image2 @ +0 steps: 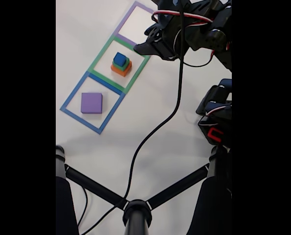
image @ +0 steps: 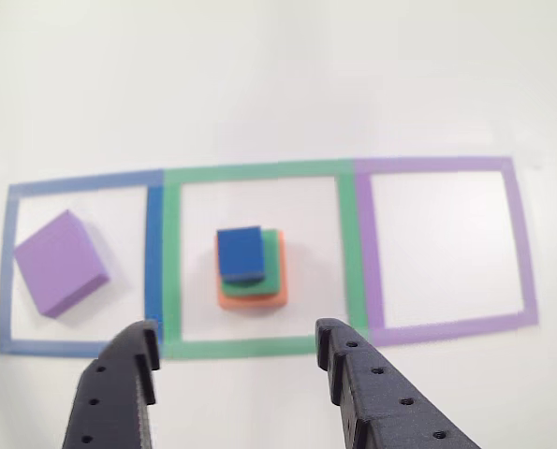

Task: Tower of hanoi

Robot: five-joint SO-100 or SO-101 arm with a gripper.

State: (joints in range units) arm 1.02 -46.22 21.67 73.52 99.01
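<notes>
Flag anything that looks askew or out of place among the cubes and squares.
In the other view, the purple cube sits rotated inside the blue outline, corners toward its sides. The blue cube on the green cube and orange cube is off-centre. The open tool holds nothing.

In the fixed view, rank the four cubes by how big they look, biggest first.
1. purple cube, alone in the blue outline
2. orange cube, bottom of the stack in the green outline
3. green cube, mostly hidden, just a rim showing
4. blue cube, on top
</notes>
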